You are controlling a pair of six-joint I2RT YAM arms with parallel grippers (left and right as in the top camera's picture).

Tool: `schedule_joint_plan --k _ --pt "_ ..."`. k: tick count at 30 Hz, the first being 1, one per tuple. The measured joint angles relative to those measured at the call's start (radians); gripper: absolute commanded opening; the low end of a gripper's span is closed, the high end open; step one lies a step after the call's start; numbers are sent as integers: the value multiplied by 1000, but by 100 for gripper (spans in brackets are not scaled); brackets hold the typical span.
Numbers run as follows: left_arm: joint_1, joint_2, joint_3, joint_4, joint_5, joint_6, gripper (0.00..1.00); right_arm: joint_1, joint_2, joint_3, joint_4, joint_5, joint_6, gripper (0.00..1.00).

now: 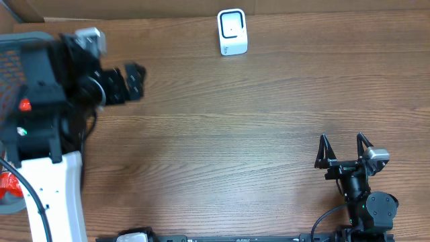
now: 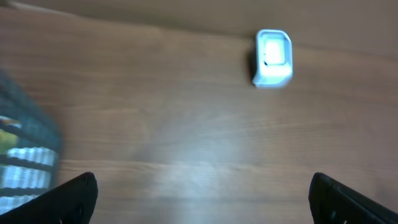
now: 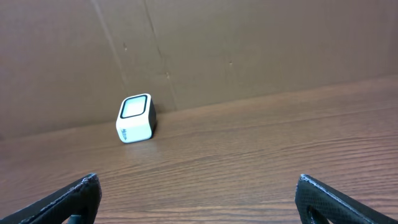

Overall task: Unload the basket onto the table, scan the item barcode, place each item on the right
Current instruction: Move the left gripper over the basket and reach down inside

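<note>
L gripper [image 2: 202, 205] is hanging wide open, empty; scanner [image 2: 272, 59] is sitting ahead-right of it. R gripper [image 1: 343, 142] is also gaping empty, scanner well ahead-left.

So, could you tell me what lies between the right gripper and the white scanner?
Only bare wooden table separates the right gripper and the white scanner, as the overhead view shows.

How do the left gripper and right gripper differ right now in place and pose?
The left gripper is out at the back left of the table, by the mesh basket; the right gripper sits near the front right. The left gripper looks down on the table from above; the right gripper looks low and level across it. Both are open, empty, and have the white scanner in view.
</note>
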Motion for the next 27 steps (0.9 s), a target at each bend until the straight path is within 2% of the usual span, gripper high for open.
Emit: schedule_joint_plan --k 6,10,13,16,21,27 --pt "132 167 339 -127 -78 -49 100 0 0 0 0 0 0 100" --pt "281 227 457 -150 -99 -101 97 0 0 0 0 0 0 100" --pt "391 242 467 -167 -114 -138 90 0 0 0 0 0 0 100" --pt "479 266 468 -210 -127 -175 91 0 0 0 0 0 0 100" --pt "587 343 450 -258 -170 -250 89 0 0 0 0 0 0 100" --pt "650 405 298 -169 -198 -270 88 0 0 0 0 0 0 100"
